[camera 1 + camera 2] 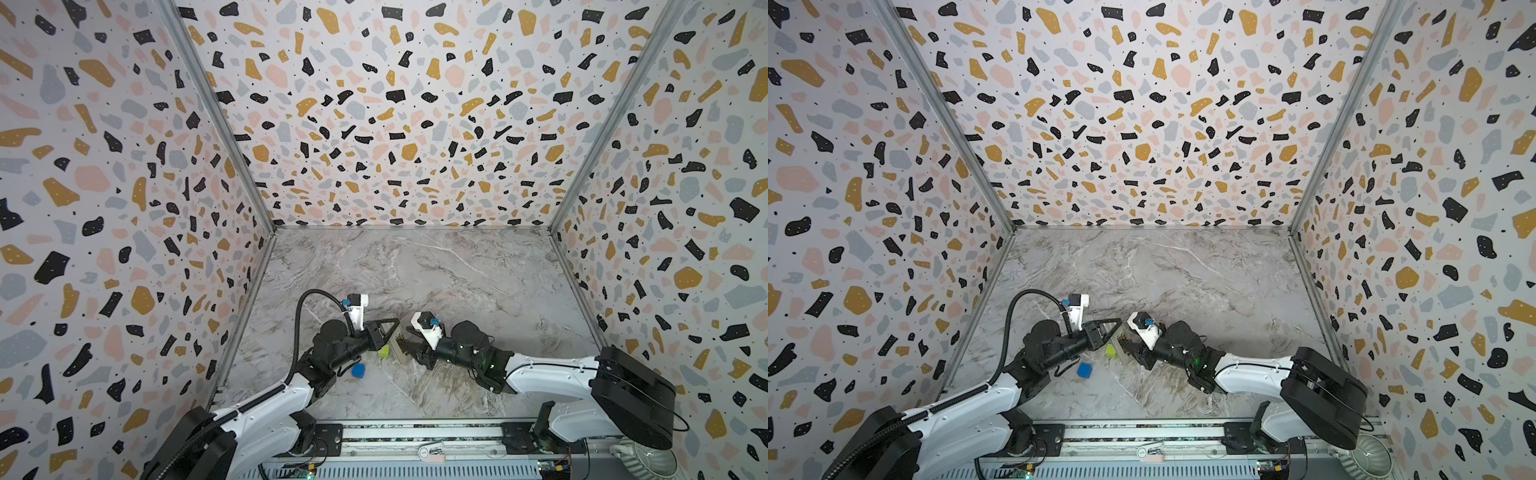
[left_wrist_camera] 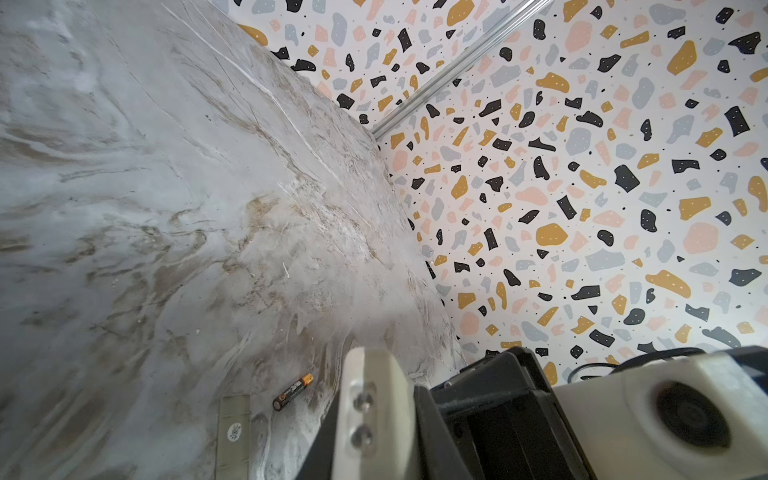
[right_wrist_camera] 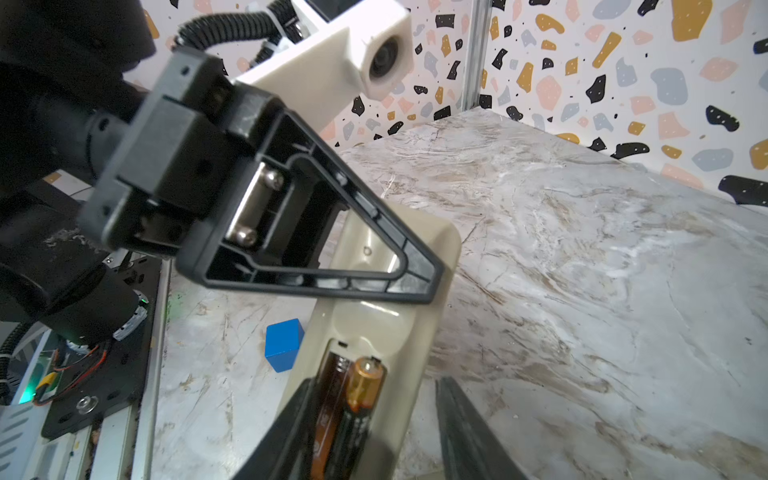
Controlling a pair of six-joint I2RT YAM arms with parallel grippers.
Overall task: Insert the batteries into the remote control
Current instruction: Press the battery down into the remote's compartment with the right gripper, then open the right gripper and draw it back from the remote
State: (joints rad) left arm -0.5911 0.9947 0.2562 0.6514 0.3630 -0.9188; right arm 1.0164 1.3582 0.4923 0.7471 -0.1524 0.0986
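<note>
The cream remote control (image 3: 419, 332) is held up above the marble table, seen in both top views (image 1: 398, 353). Two batteries (image 3: 365, 376) lie side by side in its open recess, one showing a copper end. My left gripper (image 3: 415, 286) is shut on the remote's far end, and that end (image 2: 370, 411) shows between the black fingers in the left wrist view. My right gripper (image 3: 374, 382) is open and straddles the recess end. One finger (image 3: 457, 419) stands clear of the remote's side. A further battery (image 2: 293, 392) lies loose on the table.
A blue cube (image 1: 358, 370) and a green cube (image 1: 384, 352) sit beside the remote on the left arm's side. A flat grey-green strip with a round white sticker (image 2: 234, 432) lies near the loose battery. Patterned walls (image 1: 124, 208) enclose the table on three sides.
</note>
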